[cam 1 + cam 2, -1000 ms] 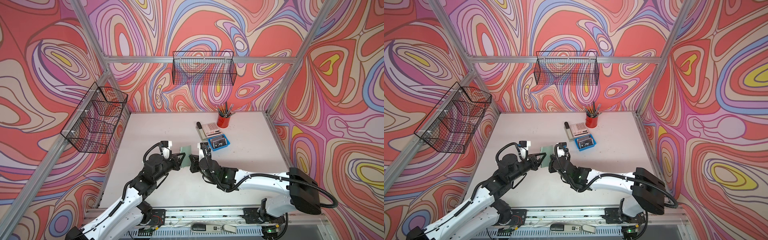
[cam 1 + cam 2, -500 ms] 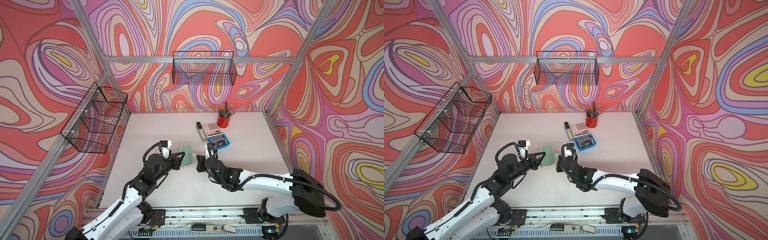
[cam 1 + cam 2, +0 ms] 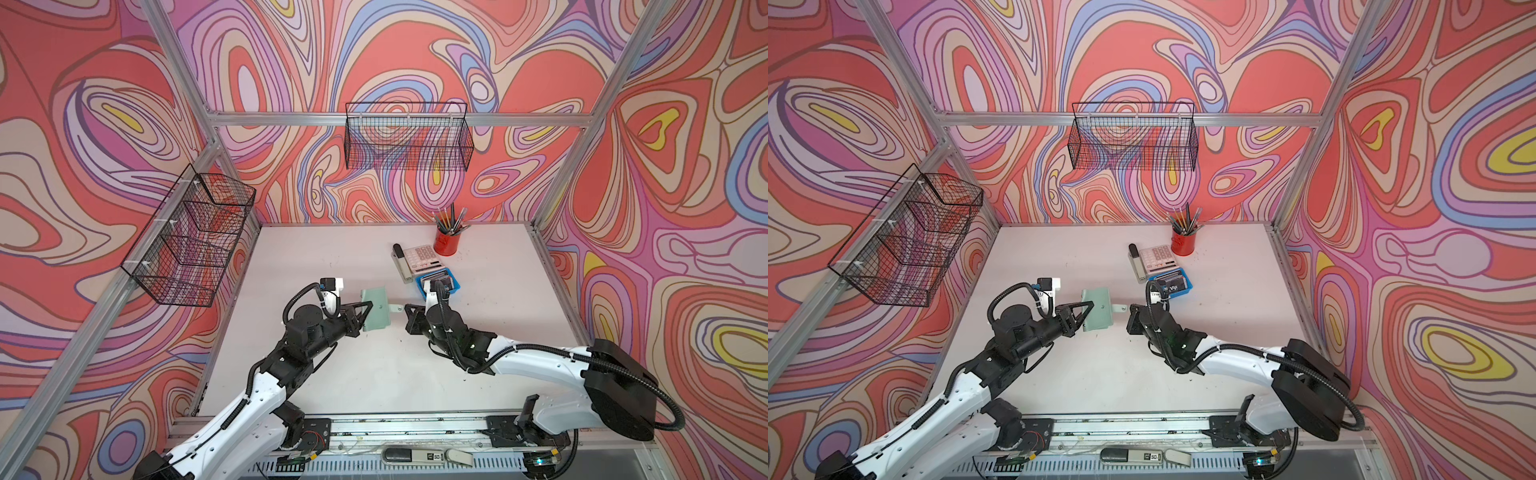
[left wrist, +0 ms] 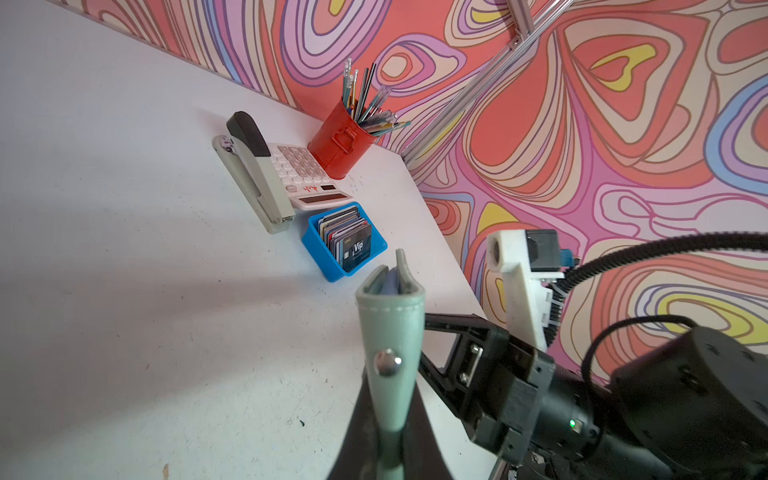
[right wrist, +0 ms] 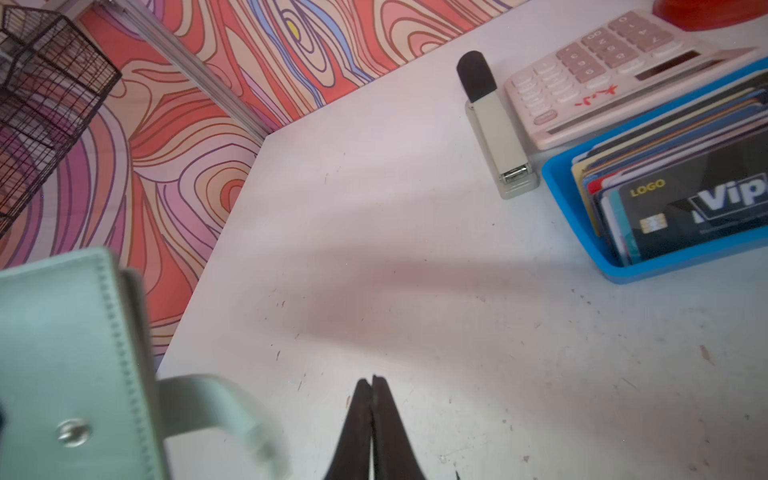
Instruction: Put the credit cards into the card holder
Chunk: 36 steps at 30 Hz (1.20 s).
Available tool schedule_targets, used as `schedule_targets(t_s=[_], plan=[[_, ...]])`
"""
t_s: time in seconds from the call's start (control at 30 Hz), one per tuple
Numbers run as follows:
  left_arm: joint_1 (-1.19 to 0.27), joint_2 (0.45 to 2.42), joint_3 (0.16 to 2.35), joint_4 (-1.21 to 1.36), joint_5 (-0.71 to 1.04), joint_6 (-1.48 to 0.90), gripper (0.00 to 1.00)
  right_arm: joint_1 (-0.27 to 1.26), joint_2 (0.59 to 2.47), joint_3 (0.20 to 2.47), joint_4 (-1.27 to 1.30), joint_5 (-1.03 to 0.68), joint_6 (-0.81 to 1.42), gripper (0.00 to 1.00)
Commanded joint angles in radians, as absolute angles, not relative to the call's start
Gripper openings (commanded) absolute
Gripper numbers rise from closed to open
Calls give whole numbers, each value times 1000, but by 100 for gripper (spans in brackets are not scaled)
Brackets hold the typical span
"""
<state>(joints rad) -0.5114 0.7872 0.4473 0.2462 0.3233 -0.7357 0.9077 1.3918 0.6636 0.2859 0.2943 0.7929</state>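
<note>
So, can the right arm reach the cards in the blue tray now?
Probably yes. The right gripper is shut and empty, the cards stand upright in the open tray close by, and only bare table lies between them.

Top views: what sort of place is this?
Probably a lab robot cell staged as a desk: aluminium frame, printed walls, left arm and right arm on a rail, plus calculator, stapler and pen cup.

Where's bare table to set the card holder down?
Free: far-left table, from its left edge to the stapler; the near middle strip along the front rail; the right edge beyond the blue tray. Crowded: stapler, calculator, pencil cup and tray bunch far right; card holder is held mid-table.
</note>
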Motion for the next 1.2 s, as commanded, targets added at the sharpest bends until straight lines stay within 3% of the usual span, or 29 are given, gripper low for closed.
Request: schedule_targets(t_s=[0.0,0.1,0.37,0.83,1.17], plan=[[-507,777,443,353,387,-777,0,896,1368,626,369,197,808,19],[-508,760,450,345,396,-769,0,894,1338,564,493,144,794,32],[-506,712,454,302,363,-747,0,895,1243,433,652,88,798,36],[-506,721,457,302,367,-741,0,895,1373,511,761,-69,829,31],[-507,720,457,293,356,-736,0,895,1355,510,787,-99,831,26]])
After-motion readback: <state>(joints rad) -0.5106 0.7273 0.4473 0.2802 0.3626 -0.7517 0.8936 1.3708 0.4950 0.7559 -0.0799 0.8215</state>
